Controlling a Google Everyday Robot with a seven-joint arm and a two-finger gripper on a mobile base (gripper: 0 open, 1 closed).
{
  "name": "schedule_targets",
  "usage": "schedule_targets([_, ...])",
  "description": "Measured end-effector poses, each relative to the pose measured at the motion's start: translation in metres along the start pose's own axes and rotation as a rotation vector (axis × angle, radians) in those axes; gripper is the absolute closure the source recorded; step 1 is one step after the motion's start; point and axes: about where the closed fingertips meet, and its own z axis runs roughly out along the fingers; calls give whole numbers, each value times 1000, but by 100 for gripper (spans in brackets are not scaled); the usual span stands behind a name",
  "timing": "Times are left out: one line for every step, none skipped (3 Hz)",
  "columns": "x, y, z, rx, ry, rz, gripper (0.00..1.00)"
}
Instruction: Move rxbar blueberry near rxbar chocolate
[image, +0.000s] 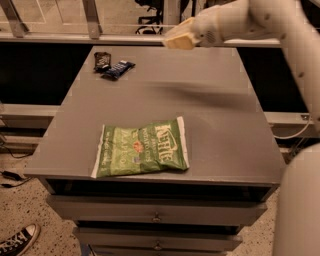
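The rxbar blueberry (118, 69), a small dark-blue wrapper with white lettering, lies flat at the far left of the grey table (210, 115). The rxbar chocolate (102, 61), a small black wrapper, lies right beside it on its left, the two nearly touching. My gripper (176, 38) hangs in the air above the table's far edge, well to the right of both bars and apart from them. It holds nothing that I can see.
A green Kettle chip bag (141, 149) lies flat near the table's front edge. Drawers (157, 217) sit below the tabletop. A metal railing (90, 20) runs behind the table. A sneaker (19, 240) is on the floor at bottom left.
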Motion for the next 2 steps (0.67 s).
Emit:
schedule_targets([13, -25, -97, 108, -30, 204, 50])
schedule_targets([28, -37, -144, 176, -32, 367, 26])
